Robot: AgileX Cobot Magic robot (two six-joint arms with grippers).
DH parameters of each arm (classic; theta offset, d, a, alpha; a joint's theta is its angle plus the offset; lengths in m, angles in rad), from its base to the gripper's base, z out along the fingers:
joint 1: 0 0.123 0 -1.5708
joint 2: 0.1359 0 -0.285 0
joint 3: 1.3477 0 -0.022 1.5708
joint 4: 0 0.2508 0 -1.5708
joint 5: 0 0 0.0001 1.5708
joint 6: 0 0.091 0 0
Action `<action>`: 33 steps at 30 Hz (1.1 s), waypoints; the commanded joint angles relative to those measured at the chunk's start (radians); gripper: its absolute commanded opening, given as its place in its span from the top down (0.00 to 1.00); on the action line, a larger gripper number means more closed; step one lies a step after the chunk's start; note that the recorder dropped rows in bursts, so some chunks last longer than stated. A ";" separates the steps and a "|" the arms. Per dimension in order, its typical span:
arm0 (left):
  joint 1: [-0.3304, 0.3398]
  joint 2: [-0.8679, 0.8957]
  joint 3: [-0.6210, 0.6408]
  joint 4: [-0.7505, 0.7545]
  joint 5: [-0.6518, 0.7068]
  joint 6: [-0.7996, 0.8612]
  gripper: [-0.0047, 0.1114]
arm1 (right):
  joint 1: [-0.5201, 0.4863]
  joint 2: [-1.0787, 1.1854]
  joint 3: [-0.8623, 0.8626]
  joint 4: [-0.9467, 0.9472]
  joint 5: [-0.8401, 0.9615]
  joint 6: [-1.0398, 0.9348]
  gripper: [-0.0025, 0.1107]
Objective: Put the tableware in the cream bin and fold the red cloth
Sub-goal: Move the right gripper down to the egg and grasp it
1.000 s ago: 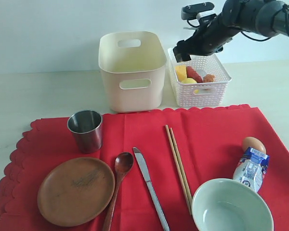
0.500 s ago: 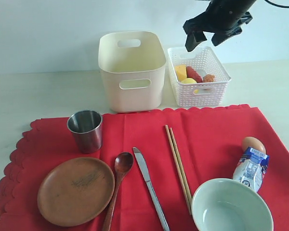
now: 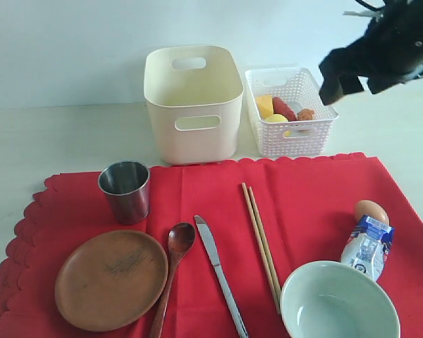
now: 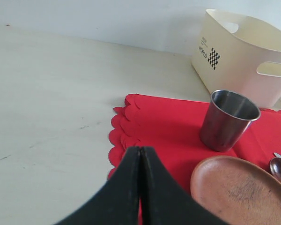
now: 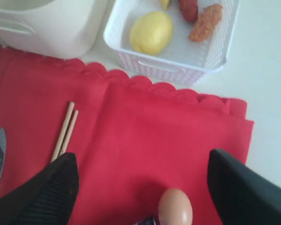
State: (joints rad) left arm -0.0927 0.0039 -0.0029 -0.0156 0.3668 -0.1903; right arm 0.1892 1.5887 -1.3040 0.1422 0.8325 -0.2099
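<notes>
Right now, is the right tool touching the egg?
Apart. The exterior view shows the right tool hanging in the air near the white basket, well clear of the egg, which lies on the red cloth beside the milk carton.

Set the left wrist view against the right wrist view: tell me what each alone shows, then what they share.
Left wrist only: the cup, the plate and the shut left pincer. Right wrist only: the basket with a lemon, the chopsticks, the egg and the open right pincer. Both: the cream bin and the red cloth.
</notes>
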 commanded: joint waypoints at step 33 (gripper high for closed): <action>0.001 -0.004 0.003 -0.001 -0.008 -0.001 0.96 | -0.005 0.115 0.321 -0.173 -0.198 0.237 0.39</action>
State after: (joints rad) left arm -0.0927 0.0039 -0.0029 -0.0156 0.3668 -0.1903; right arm 0.1892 1.6579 -0.9435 0.0000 0.6486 0.0229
